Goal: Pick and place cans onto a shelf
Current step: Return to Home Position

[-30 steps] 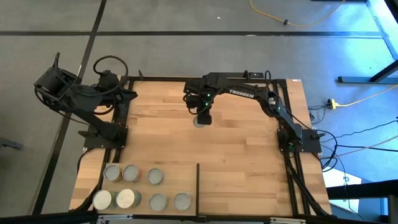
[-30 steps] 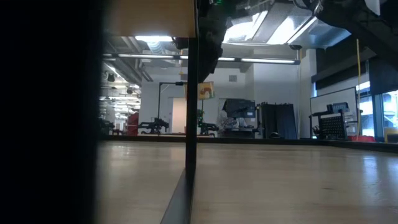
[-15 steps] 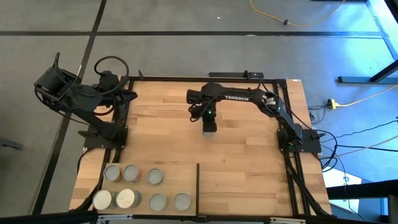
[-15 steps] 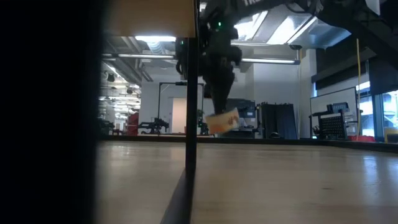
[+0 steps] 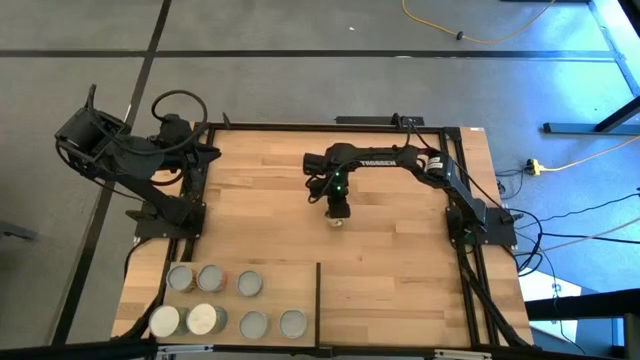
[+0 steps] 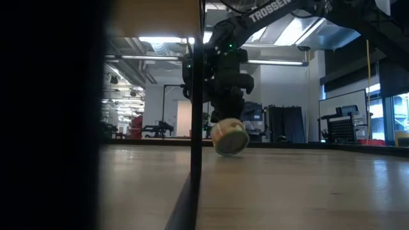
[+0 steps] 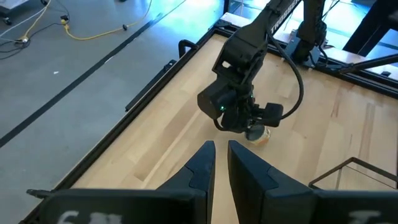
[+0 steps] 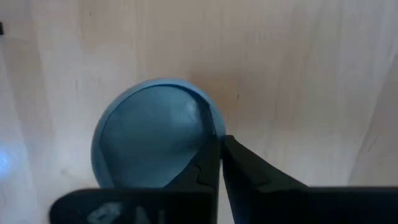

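Note:
My right gripper (image 5: 340, 212) is at the middle of the table, shut on a small round can (image 6: 230, 138) with a silver-grey top (image 8: 149, 140) and pale sides. The shelf (image 5: 285, 275), a pale plywood board with a thin black upright edge (image 5: 318, 290), lies at the near left. Several more cans (image 5: 210, 279) stand on it, two with whitish tops (image 5: 164, 321). My left gripper (image 7: 221, 158) waits shut and empty by the far left corner. My right gripper pinches the can's rim (image 8: 210, 127) at one side of its top, one finger over the top and one outside the wall. The fingers (image 6: 223, 121) come from above, pointing down. The can hangs tilted below them; I cannot tell whether its lower edge touches the tabletop.
The planked tabletop (image 5: 400, 260) is bare between the can and the shelf and to the right. Black frame rails (image 5: 460, 200) run along the table's sides. Cables lie on the floor beyond the far edge.
My right gripper has moved toward the table's near edge and a little to the right, and has come down with the can. The can has dropped close to the tabletop and hangs tilted.

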`<state>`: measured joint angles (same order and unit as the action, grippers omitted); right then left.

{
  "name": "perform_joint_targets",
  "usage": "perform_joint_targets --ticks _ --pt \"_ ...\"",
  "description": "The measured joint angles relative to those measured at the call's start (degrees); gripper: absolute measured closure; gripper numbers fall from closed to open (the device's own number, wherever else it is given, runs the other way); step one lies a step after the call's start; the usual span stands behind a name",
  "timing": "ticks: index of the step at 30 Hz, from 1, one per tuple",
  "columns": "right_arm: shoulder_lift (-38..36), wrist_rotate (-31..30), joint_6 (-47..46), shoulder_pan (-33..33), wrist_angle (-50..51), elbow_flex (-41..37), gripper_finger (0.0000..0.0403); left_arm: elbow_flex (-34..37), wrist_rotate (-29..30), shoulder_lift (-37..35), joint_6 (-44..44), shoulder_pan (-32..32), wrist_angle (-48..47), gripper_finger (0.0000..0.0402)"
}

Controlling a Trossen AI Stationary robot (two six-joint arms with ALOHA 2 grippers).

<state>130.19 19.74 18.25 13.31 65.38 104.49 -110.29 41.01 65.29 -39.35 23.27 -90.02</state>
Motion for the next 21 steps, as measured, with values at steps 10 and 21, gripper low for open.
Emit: perform_joint_targets --ticks 10,21 --pt "0.02 -1.26 -2.67 -0.01 2.83 1.02 0.0349 0.01 -0.02 0.01 -0.04 0.0 0.0 0.0365" --pt "0.0 -1.19 -1.18 -0.01 10.85 6.64 0.0343 0.01 -0.26 0.01 -0.37 0.0 0.0 0.0365"
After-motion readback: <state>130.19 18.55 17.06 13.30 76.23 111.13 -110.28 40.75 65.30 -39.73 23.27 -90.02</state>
